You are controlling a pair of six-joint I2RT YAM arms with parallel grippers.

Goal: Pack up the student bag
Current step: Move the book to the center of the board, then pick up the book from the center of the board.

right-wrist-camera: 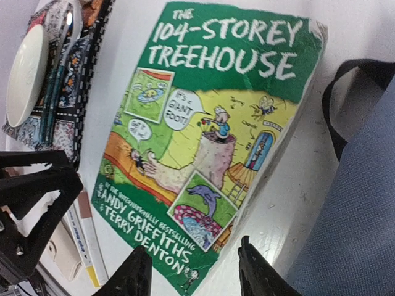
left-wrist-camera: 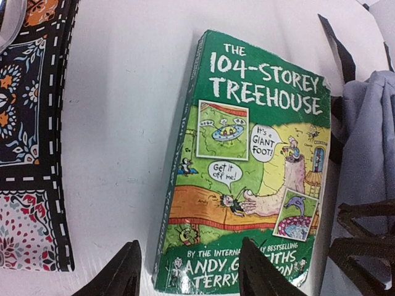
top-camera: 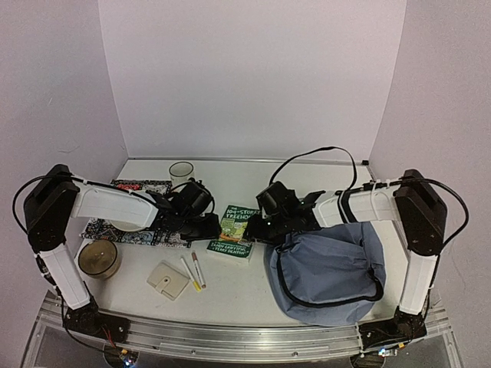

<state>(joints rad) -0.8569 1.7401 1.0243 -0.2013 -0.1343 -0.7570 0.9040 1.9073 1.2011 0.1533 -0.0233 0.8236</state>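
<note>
The student bag [top-camera: 330, 276] lies slumped at the right front, blue-grey with black trim; its fabric also shows in the wrist views [left-wrist-camera: 364, 142] [right-wrist-camera: 358, 216]. A green paperback, "The 104-Storey Treehouse" [top-camera: 234, 230], lies flat on the table just left of it. My left gripper [left-wrist-camera: 188, 242] is open over the book's near end [left-wrist-camera: 247, 166], its fingers either side of the spine. My right gripper [right-wrist-camera: 194, 243] is open too, straddling the book's [right-wrist-camera: 210, 123] near right corner beside the bag. Neither holds anything.
A patterned mat [top-camera: 130, 218] with a white dish lies at the left, and a white cup [top-camera: 182, 172] stands behind it. A round tan container [top-camera: 98, 257], a beige pouch [top-camera: 168, 279] and two pens [top-camera: 193, 270] sit near the front left.
</note>
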